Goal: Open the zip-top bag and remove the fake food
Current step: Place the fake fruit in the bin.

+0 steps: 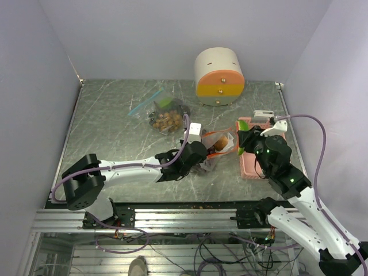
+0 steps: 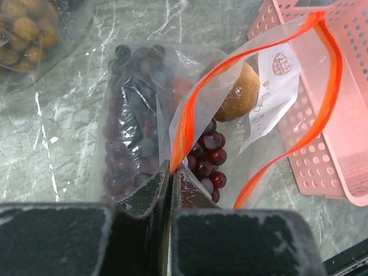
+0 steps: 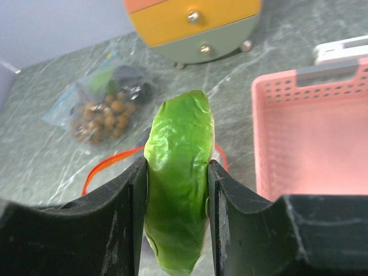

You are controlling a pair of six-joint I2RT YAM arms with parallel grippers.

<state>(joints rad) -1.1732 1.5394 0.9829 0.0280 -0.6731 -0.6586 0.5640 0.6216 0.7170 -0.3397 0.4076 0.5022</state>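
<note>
The zip-top bag [image 1: 221, 145] with an orange zip lies open mid-table. My left gripper [image 2: 171, 172] is shut on its orange rim [image 2: 183, 123] and holds the mouth open; it also shows in the top view [image 1: 201, 156]. Inside are dark red grapes [image 2: 208, 158] and a tan round fruit [image 2: 238, 95]. Dark purple grapes [image 2: 129, 138] show through the plastic to the left. My right gripper [image 3: 177, 167] is shut on a green piece [image 3: 178, 129], held above the table between the bag and the pink basket [image 3: 310, 144]. In the top view it [image 1: 246, 138] is at the basket's left edge.
A second bag with a blue zip [image 1: 164, 118] holds tan-brown grapes at the back; it shows in both wrist views [image 3: 100, 112] [image 2: 26, 29]. A round cabinet with orange and yellow drawers [image 1: 218, 76] stands at the back. The pink basket [image 1: 248, 165] sits right of the bag.
</note>
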